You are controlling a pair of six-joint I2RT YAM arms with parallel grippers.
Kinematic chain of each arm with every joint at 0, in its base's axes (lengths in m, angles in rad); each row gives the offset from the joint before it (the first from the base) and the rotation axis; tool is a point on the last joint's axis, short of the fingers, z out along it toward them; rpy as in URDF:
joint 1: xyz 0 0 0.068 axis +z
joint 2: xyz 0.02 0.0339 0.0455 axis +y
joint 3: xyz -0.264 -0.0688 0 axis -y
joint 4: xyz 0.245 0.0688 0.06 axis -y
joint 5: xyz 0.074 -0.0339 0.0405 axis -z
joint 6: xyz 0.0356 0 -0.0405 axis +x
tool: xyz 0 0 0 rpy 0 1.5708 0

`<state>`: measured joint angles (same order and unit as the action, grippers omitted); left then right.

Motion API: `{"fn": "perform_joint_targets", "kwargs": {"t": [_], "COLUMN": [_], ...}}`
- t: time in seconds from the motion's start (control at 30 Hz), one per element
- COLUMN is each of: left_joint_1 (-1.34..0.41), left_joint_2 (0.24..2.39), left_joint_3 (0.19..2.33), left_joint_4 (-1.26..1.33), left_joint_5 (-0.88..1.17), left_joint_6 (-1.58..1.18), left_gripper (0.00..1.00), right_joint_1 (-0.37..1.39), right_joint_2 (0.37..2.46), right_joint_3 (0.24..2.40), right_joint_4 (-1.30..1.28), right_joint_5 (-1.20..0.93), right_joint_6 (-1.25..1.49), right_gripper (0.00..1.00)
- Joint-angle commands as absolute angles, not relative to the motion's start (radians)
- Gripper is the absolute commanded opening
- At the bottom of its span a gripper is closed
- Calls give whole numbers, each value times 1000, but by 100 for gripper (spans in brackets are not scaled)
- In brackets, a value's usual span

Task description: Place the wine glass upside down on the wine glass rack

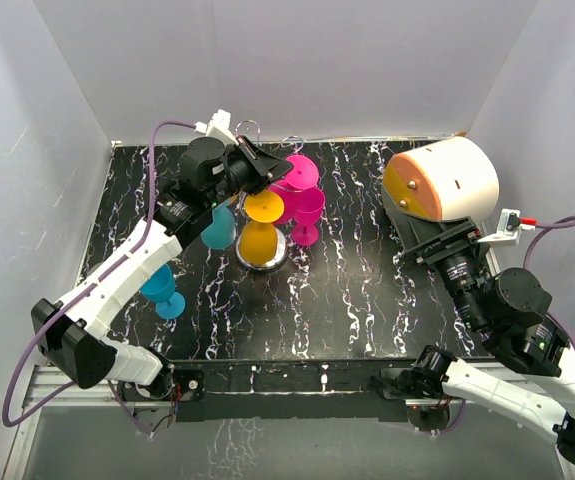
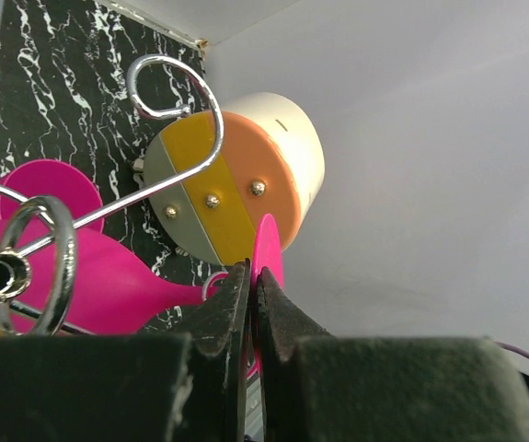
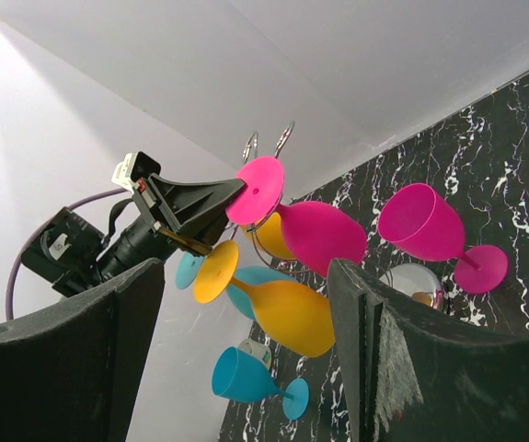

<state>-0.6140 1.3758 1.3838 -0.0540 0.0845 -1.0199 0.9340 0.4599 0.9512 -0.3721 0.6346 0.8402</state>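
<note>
The silver wire wine glass rack (image 1: pixel 261 254) stands at the back left of the table on its shiny round base; its curled arms (image 2: pixel 167 87) fill the left wrist view. My left gripper (image 1: pixel 270 168) is shut on the flat foot of a pink wine glass (image 3: pixel 324 235), whose bowl hangs down and tilted beside the rack's post. The foot (image 2: pixel 269 244) shows edge-on between the closed fingertips, and a wire loop sits at the stem. My right gripper (image 3: pixel 246 276) stands open at the right with nothing in it.
A yellow glass (image 1: pixel 260 228) and a teal glass (image 1: pixel 218 228) hang upside down on the rack. A second pink glass (image 1: pixel 307 215) stands beside the base, a blue glass (image 1: pixel 163 290) at the front left. A white-and-orange cylinder (image 1: pixel 442 180) sits at the right.
</note>
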Motion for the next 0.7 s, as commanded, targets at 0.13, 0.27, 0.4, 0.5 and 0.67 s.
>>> {"fn": "perform_joint_targets", "kwargs": {"t": [0.13,0.27,0.4,0.5,0.67], "left_joint_1": [-585,-582,-579,-578,-576], "left_joint_2": [1341,1345,1344,1337,1323], "left_joint_3": [1392,1409,1419,1415,1415], "left_joint_4": [-88,-113,-139,-143,-155], "left_joint_5": [38,35,30,31,22], "left_joint_6": [-991,-978,-980,-985,-982], "left_gripper": [11,15,22,27,33], "right_joint_1": [937,937,937,937,937], "right_joint_2": [462,461,463,469,477], "right_joint_3": [949,944,939,941,940], "right_joint_4": [-359,-359,-359,-361,-366], "right_joint_5": [654,652,654,654,654], "right_joint_6": [834,840,841,839,839], "right_gripper": [70,70,70,70,70]}}
